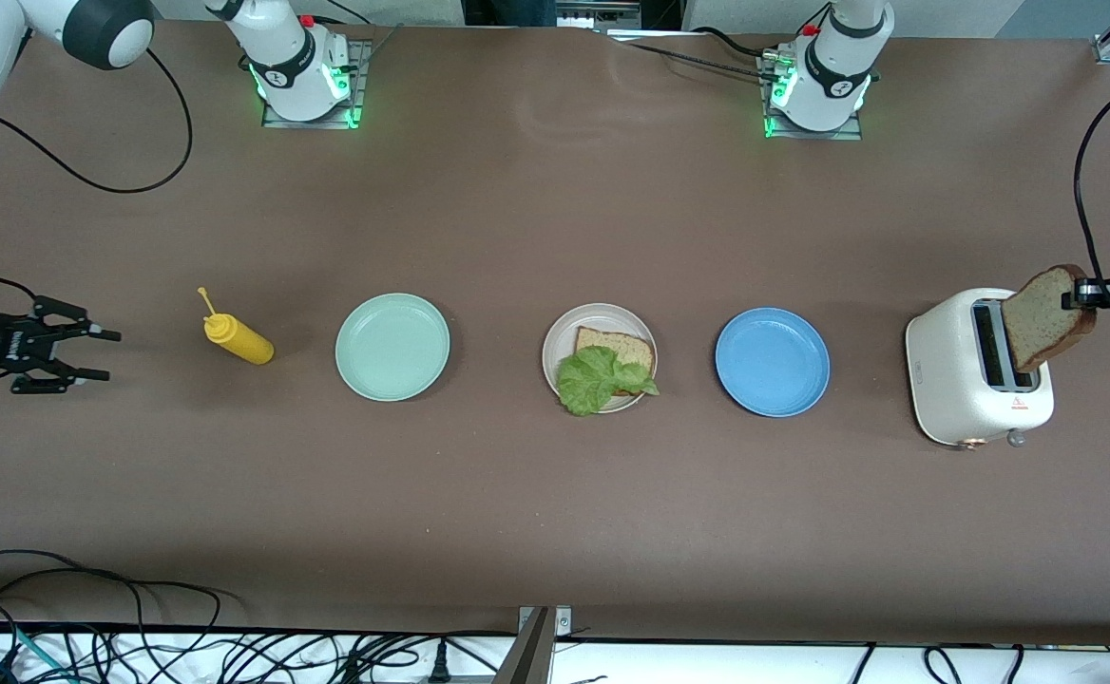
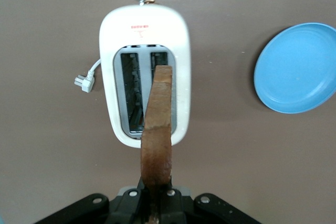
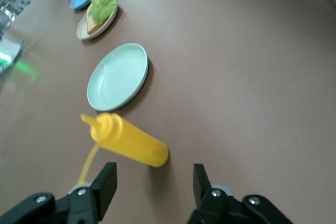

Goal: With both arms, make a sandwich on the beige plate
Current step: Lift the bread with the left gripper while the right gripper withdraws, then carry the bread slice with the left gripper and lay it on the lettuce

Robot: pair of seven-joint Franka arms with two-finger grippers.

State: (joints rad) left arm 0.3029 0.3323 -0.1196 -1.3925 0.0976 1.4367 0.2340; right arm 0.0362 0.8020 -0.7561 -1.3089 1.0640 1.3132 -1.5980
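- While the left pincer (image 1: 1078,293) clamps a bread slice (image 1: 1047,317) over the toaster (image 1: 964,380), the right pincer (image 1: 89,353) waits, released, near the bench's edge.
- Bread (image 1: 623,348) and lettuce (image 1: 598,378) lie on the beige plate (image 1: 558,347), mid-bench.

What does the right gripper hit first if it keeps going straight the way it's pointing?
Most likely the yellow mustard bottle, standing upright just ahead of the open right gripper and slightly off its centreline. Next in line comes the mint-green plate. Depth is unclear, so it might pass above the bottle.
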